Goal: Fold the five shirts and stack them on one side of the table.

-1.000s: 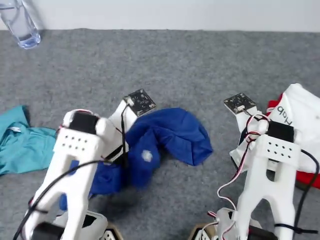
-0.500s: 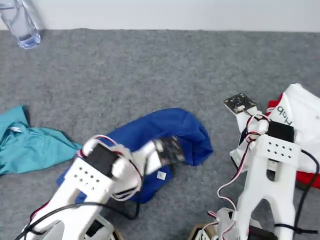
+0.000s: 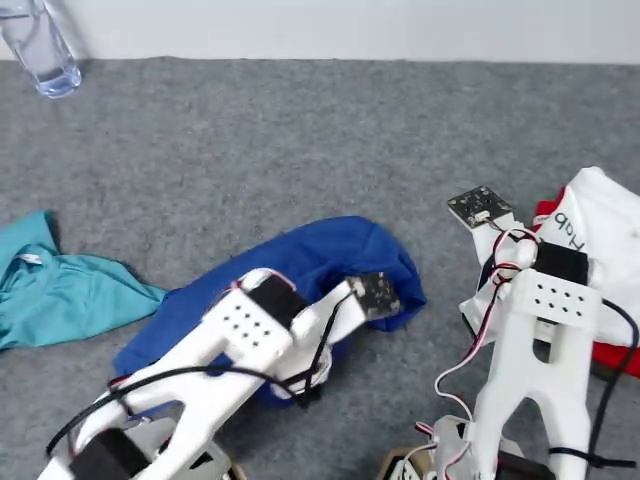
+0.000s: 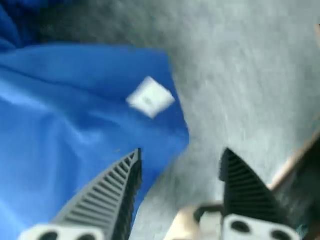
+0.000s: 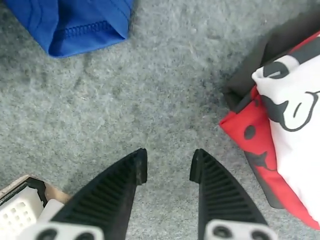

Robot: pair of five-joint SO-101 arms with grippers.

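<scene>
Grey carpet desk (image 3: pixel 300 130). Blue shirt (image 3: pixel 320 255) lies bunched mid-desk, teal shirt (image 3: pixel 60 290) at the far left edge, white shirt (image 3: pixel 600 215) on a red one at the right. Left gripper (image 4: pixel 182 155) is part open and empty over the blue hem. Right gripper (image 5: pixel 168 155) is part open and empty over bare desk. Step looks like folding the blue one; next needs a pinch on the hem corner. Neck tag (image 4: pixel 150 97) unreadable; white shirt has dark lettering.

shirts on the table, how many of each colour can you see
blue shirt: 1
teal shirt: 1
white shirt: 1
red shirt: 1
dark shirt, lying under the red one: 1
total: 5
</scene>
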